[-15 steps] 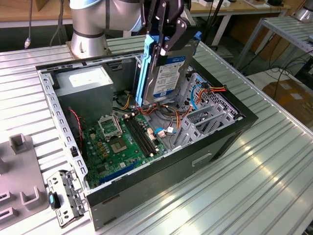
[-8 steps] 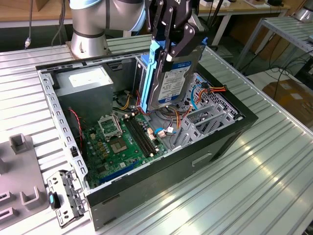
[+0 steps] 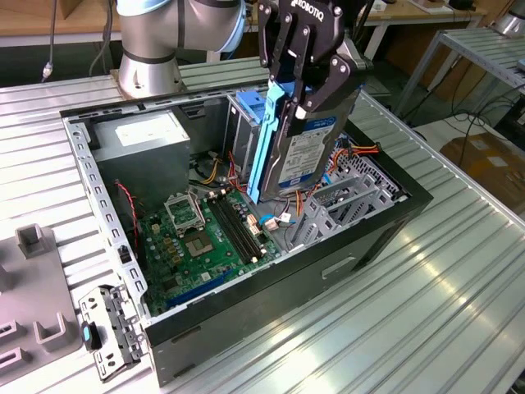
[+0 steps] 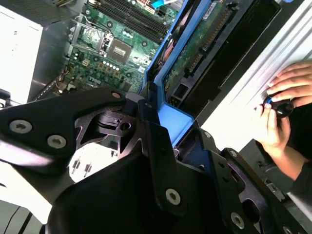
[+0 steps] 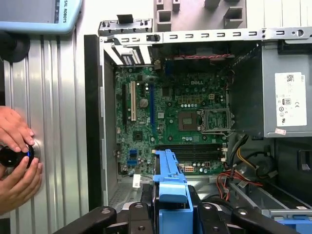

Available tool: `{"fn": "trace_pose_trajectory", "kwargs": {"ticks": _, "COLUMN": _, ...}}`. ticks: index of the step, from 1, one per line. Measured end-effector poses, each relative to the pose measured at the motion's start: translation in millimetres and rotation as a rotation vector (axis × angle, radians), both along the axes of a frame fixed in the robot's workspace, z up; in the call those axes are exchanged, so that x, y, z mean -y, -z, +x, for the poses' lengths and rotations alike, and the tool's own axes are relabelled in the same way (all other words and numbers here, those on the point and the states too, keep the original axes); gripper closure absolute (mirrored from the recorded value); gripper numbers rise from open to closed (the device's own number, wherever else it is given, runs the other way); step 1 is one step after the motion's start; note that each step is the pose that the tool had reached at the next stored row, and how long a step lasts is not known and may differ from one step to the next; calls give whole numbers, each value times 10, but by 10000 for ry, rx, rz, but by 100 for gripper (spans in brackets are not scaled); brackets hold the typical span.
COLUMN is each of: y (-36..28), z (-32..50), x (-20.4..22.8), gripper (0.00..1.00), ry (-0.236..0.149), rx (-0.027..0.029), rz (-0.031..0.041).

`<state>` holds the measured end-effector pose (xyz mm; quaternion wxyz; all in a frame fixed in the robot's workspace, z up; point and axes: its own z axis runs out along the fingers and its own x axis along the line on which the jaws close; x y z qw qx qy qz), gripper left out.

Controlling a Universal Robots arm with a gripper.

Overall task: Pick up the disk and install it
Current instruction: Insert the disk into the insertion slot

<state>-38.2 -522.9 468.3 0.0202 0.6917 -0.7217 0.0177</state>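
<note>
The setting was a robotics workshop: a ribbed aluminium worktable (image 3: 443, 316) carried the arm's base (image 3: 148, 66) and an opened computer case (image 3: 361, 246), with metal benches (image 3: 480, 45) behind.

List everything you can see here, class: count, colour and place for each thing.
table: one, ribbed silver, under everything.
computer case: one, black and grey, open, on the table.
motherboard: one, green, inside the case.
power supply: one, grey with white sticker, in a case corner.
disk: one, grey with blue rails, held on edge above the case.
drive cage: one, grey, inside the case below the disk.
hands: two, a person's, beside the case on the table.
gripper: one, black, shut on the disk.
</note>
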Motion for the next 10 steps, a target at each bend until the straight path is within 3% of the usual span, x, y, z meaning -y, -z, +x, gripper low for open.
{"fn": "trace_pose_trajectory", "kwargs": {"ticks": 2, "y": 3, "z": 44, "x": 38, "gripper": 63, "ry": 2, "rx": 0, "rz": -3}}
{"fn": "trace_pose_trajectory", "kwargs": {"ticks": 10, "y": 20, "z": 287, "x": 51, "gripper": 63, "ry": 2, "rx": 0, "rz": -13}}
